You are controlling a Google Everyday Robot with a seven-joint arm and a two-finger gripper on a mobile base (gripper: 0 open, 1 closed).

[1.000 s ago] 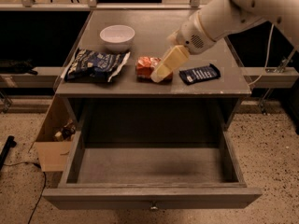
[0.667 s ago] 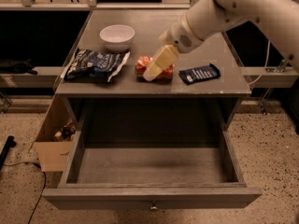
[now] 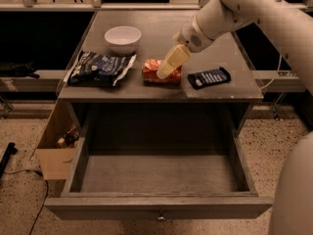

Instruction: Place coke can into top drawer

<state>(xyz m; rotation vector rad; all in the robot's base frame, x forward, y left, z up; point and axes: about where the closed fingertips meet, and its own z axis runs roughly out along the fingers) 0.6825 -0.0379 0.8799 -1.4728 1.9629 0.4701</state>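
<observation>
The coke can (image 3: 150, 71) lies on its side on the cabinet top, near the front edge in the middle. It is orange-red with whitish markings. My gripper (image 3: 169, 64) comes in from the upper right and hangs right over the can's right end, covering part of it. The top drawer (image 3: 156, 207) is pulled fully out below the cabinet top, and its grey inside holds nothing. Its small round knob (image 3: 160, 218) shows at the front centre.
A white bowl (image 3: 122, 37) stands at the back left of the top. A dark blue chip bag (image 3: 100, 68) lies left of the can and a flat dark blue bar wrapper (image 3: 209, 77) right of it. An open cardboard box (image 3: 55, 153) stands on the floor at the left.
My gripper has moved left and down, a little, and is still over the can's right end. The can and the drawer have not moved.
</observation>
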